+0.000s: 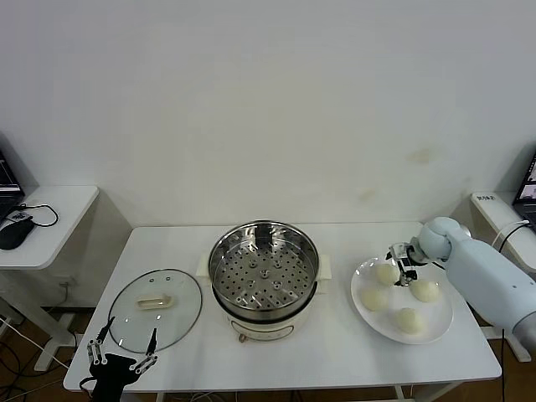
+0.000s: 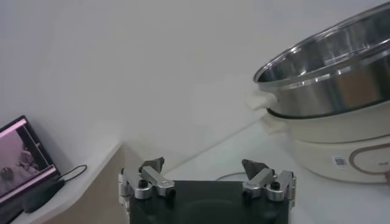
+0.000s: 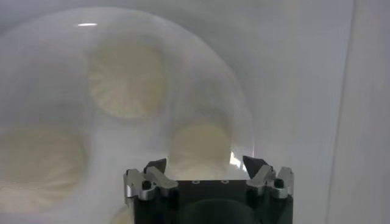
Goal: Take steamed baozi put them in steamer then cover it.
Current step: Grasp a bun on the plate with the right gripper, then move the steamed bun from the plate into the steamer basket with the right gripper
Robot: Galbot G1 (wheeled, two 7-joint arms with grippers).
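Head view: white rectangular desk (image 1: 335, 352) carries everything. Round shiny stainless-steel steamer basket with perforated floor (image 1: 263, 270) on a white electric pot base sits mid-desk, nearer the back edge, nothing inside. Round clear glass lid with metal rim and cream oblong handle (image 1: 156, 307) lies flat near the front-left corner, apart from the steamer. Flat round white plate (image 1: 427, 331) sits toward the right edge, holding four small pleated cream-white buns (image 1: 386, 273), all on the plate. Right gripper (image 1: 402, 270) is low over the plate's back part, between two buns, just beside the back-left one; contact unclear. Left gripper (image 1: 124, 356) hangs at the front-left corner just off the front edge, near the lid, fingers spread, holding nothing. Black mouse (image 1: 15, 231) on a white side table at far left

Left wrist view: left gripper (image 2: 204, 172) fingers wide apart, nothing between; steamer (image 2: 341, 61) and pot base ahead, well apart

Right wrist view: right gripper (image 3: 206, 165) points down at the plate (image 3: 73, 85); one bun (image 3: 198, 146) lies just beyond the fingertips, between them; fingers stand apart, no grip visible. Other buns blurred further off
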